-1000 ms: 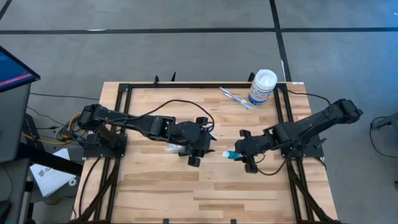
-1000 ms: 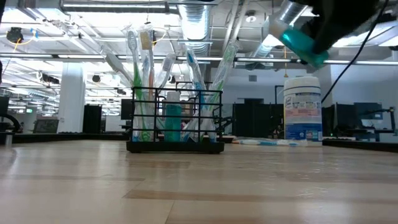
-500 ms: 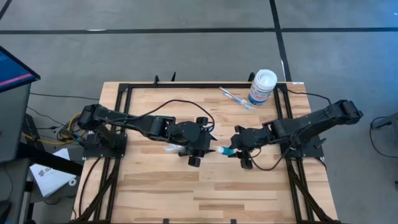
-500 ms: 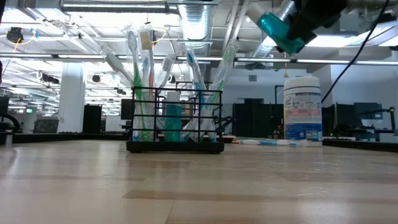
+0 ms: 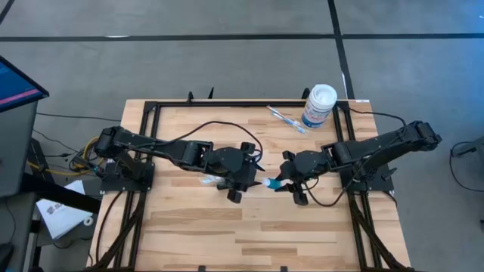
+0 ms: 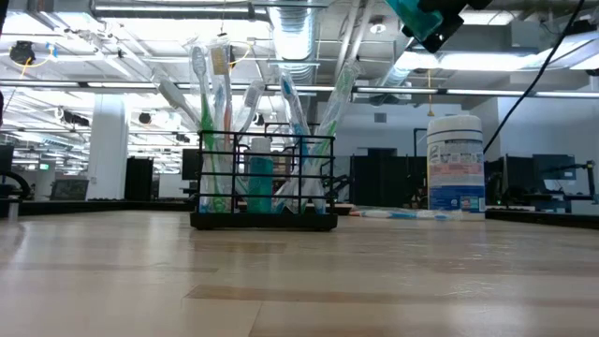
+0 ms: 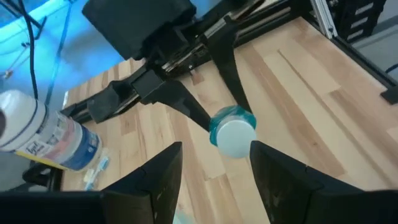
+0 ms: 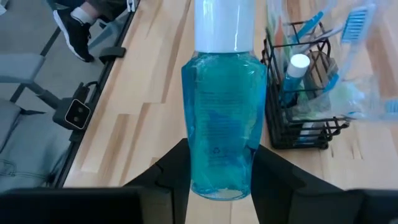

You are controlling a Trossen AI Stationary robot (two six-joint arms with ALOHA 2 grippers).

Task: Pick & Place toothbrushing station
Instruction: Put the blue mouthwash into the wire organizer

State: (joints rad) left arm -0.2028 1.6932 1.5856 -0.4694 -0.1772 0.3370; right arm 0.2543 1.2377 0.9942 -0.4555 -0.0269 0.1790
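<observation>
A wooden worktop (image 5: pixel 249 234) seen from above carried two dark robot arms reaching toward its middle. The right gripper (image 5: pixel 281 181) was clamped on a bottle (image 8: pixel 219 130) of clear teal liquid with a white cap, gripped around its lower body, the cap pointing toward the left arm. In the level view the bottle (image 6: pixel 419 17) hung high above the worktop, at the upper edge, tilted, above and to the right of the holder.

The holder (image 6: pixel 266 183), a small black wire-mesh rack with compartments, stood upright on the worktop near the centre. It was packed with toothbrushes (image 6: pixel 208 94) leaning outward at angles, and a small tube with a white cap (image 6: pixel 260 173) stood inside it. From the right wrist camera the holder (image 8: pixel 298 106) sat just beyond the bottle, slightly to one side of it, not touching it. From above the holder was mostly hidden under the left arm.

The left gripper (image 5: pixel 240 183) hovered over the holder with its fingers partly open and nothing between them; its wrist camera looked across at the bottle's white cap (image 7: pixel 236 135) facing it, close by.

A white round canister (image 5: pixel 319 106) with a yellow and blue label stood at the far right edge of the worktop, well apart from the holder, with a pen-like item (image 5: pixel 285 119) lying just beside it
</observation>
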